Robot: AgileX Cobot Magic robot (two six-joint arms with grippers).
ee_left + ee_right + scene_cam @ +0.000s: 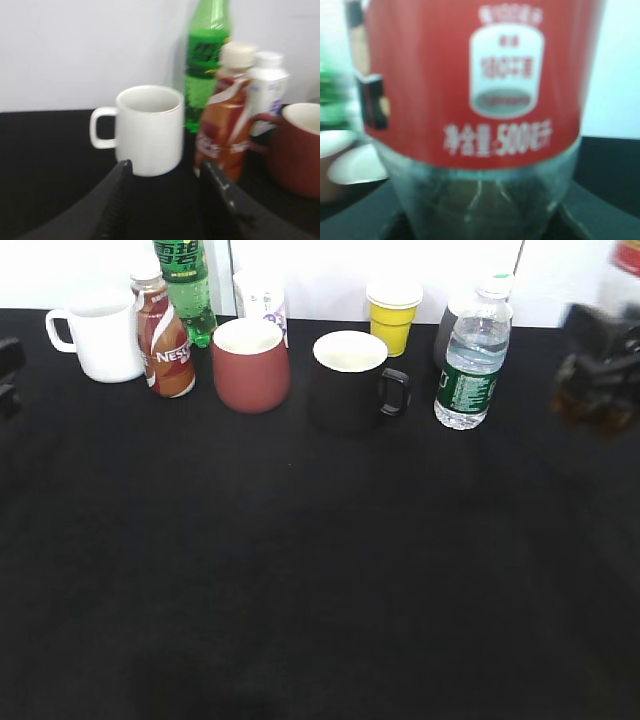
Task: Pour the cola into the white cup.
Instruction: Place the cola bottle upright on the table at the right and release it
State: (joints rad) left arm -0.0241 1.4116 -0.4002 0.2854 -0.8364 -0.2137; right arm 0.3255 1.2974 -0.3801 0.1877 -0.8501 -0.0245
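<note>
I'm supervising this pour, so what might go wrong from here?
The plain white ceramic mug sits at the far left, close to the small brown Nestle bottle, which a crossing arm might topple. The red-labelled clear plastic cola bottle is at the far right, so cola may slosh in transit.

Back row on black counter [300,570]: Nestle bottle [165,340] just beside green bottle [186,285], red mug [250,363], small white bottle behind it, black mug [352,380], yellow cup [392,312], water bottle [472,355] at right.
</note>
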